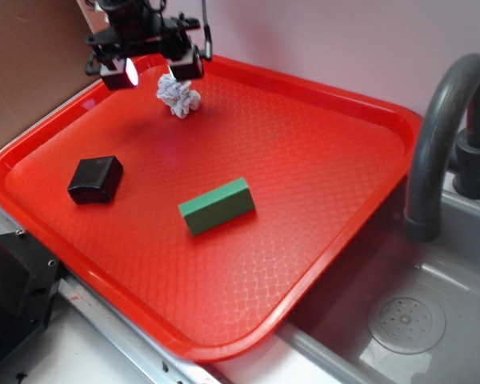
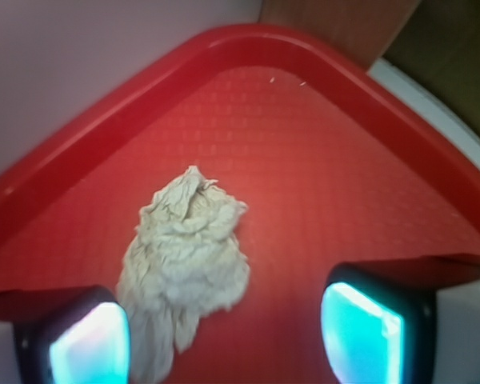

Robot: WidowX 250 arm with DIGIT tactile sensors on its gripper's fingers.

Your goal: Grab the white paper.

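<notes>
- Your gripper point(image 1: 154, 70) hangs spread wide at the tray's point(image 1: 336, 104) far corner, grasping nothing.
- The paper point(image 1: 179, 95) lies on the tray just beside one finger point(image 2: 76, 340), partly between the two.
- You see a box point(image 1: 95, 179) and block point(image 1: 217, 206) nearer the front, well apart from the paper.

One white paper point(image 1: 178, 95), one green block point(image 1: 217, 206), one black box point(image 1: 95, 179) and one red tray point(image 1: 368, 112) are counted.

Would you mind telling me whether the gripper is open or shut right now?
Open. The gripper has its fingers spread apart, the white paper between them, unclamped.
</notes>
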